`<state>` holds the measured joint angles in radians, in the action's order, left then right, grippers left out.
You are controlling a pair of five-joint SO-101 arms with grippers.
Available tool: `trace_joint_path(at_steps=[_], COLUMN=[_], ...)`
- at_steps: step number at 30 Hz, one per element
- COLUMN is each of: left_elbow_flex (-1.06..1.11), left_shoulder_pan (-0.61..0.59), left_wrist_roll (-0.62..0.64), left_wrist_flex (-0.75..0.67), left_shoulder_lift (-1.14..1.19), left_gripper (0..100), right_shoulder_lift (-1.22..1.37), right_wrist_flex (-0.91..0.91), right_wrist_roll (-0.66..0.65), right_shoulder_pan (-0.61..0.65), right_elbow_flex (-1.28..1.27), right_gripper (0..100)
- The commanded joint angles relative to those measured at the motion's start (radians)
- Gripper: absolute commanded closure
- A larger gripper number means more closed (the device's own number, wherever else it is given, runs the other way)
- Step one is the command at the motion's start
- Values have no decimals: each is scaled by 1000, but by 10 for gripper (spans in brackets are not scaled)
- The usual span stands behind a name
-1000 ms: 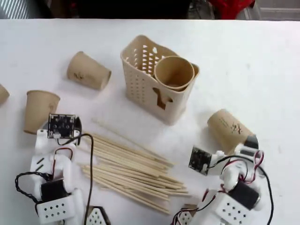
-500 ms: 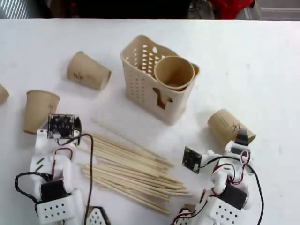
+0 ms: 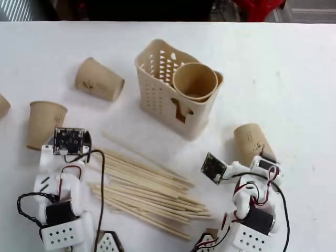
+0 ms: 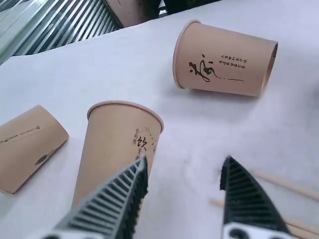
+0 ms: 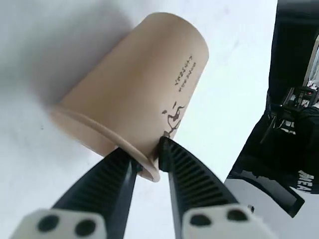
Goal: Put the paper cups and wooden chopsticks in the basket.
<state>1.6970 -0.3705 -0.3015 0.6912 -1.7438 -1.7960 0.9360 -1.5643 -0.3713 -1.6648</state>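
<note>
**Item 1.** Right gripper (image 5: 147,149): fingers drawn narrow, pinching the rolled lip of the right cup (image 5: 139,94). That cup lies on its side on the table (image 3: 273,68), at 4 o'clock from the basket (image 3: 163,100) and apart from it.

Handling, as judged: a paper cup is light and thin-walled, and would crush easily at mid-body. The lip is the stiffest part and the sound place to hold it. A gentle squeeze should do, though the cup may swing or slip on lifting.

**Item 2.** Left gripper (image 4: 185,162): fingers wide, nothing between them, just beside the left cup (image 4: 119,144), at 8 o'clock from the basket.

**Item 3.** Chopsticks (image 3: 147,191): loose heap at 6 o'clock from the basket, between the arms. Judged stiff, thin, light and apt to roll, so best taken across mid-length.

**Item 4.** Other cups:
- Basket cup (image 3: 195,80), upright inside the basket.
- Far cup (image 3: 98,79), on its side at 9 o'clock from the basket.
- Edge cup (image 3: 2,105), at the table's 9 o'clock edge.

**Views.**
- The right wrist view gives the lip caught between the fingers, a contact the high view leaves too small to judge.
- The high view gives the basket's place and its contents.
- The left wrist view gives the open gap of the left fingers.
</note>
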Motion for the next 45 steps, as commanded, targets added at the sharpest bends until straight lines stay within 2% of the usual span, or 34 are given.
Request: trace_joint_path(at_steps=[1, 12, 16, 20, 26, 34, 40, 45], left_elbow_flex=[0, 0, 0, 0, 0, 0, 0, 0], left_shoulder_pan=[13, 13, 13, 13, 13, 13, 13, 13], left_wrist_roll=[8, 8, 8, 8, 8, 8, 8, 8], left_wrist_flex=[5, 5, 5, 5, 5, 5, 5, 3], left_shoulder_lift=[-8, -8, -8, -8, -8, -8, -8, -8], left_gripper=[756, 756, 756, 756, 756, 756, 756, 756], right_shoulder_lift=[12, 54, 225, 466, 834, 1248, 1517, 1689], right_wrist_flex=[4, 275, 289, 354, 562, 773, 783, 774], right_wrist_roll=[81, 450, 614, 804, 1088, 1369, 1517, 1577], right_shoulder_pan=[12, 15, 12, 31, 193, 384, 507, 595], right_elbow_flex=[12, 371, 528, 787, 1254, 1959, 2441, 2633], right_gripper=[980, 980, 980, 980, 980, 980, 981, 981])
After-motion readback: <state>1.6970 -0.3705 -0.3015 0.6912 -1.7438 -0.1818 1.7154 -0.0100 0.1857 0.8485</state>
